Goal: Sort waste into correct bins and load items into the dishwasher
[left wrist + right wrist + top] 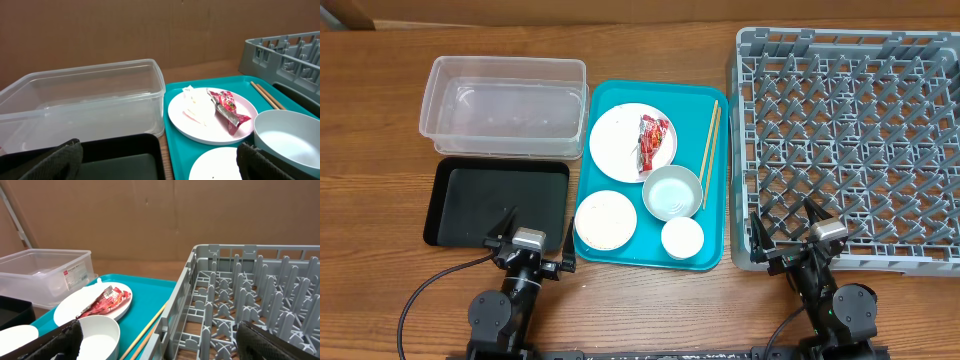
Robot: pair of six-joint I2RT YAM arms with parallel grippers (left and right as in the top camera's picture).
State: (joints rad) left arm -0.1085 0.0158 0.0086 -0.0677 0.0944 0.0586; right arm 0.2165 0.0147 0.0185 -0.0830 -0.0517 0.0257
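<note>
A red snack wrapper and a small white tissue lie on a pale plate on the teal tray. A second plate, a whitish bowl, a small white cup and wooden chopsticks also lie on the tray. The clear tub and black tray are at the left, the grey dish rack at the right. My left gripper is open over the black tray's near right corner. My right gripper is open at the rack's near left corner.
The wooden table runs bare along the left and near edges. A brown cardboard wall stands behind the table. A black cable loops beside the left arm's base.
</note>
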